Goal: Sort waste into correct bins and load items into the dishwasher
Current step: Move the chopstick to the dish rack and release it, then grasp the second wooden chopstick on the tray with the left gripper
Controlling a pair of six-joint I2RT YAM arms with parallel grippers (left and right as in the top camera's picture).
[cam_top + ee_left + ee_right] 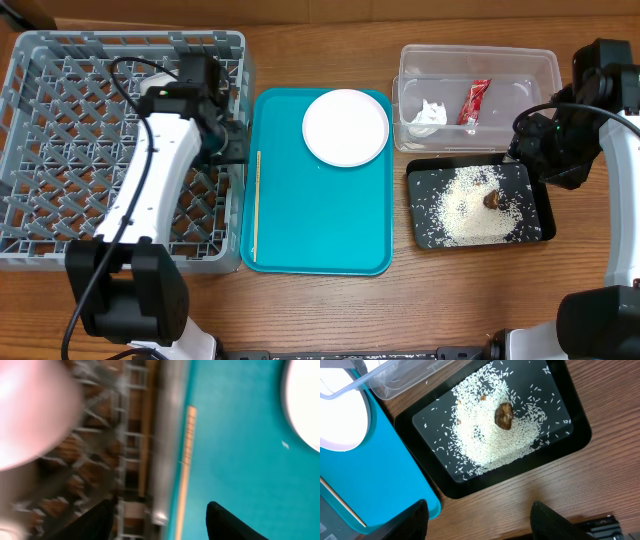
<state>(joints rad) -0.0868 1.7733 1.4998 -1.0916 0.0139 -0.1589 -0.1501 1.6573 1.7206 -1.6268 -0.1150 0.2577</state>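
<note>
Across wooden table (420, 310), logged the following by size. Found grey dish rack (60, 250) filling the left end, with the left arm lying over its lattice. Found teal tray (320, 220) just beside the rack's right wall. Noted clear tub (520, 75) at upper right and black tray (530, 225) directly below it in the overhead view; close together, unable to confirm contact.

Located left gripper (160, 505) at the rack's right wall, with fingers (95, 522) spread wide and nothing gripped. Located right gripper (479, 505) near the black tray's right side, with fingers (555, 522) likewise wide apart and nothing held.

Recorded white plate (345, 127) lying flat on the teal tray's upper right part. Saw pinkish bowl (30, 410) only as a blur in the left wrist view, against the rack lattice — unable to judge its seating. Recorded one chopstick (257, 205) along the teal tray's left edge.

Inside the tub, found red wrapper (474, 102) and white tissue (428, 113), lying apart. On the black tray, found rice (462, 210) in a heap — with brown lump (493, 199) on top of it.
</note>
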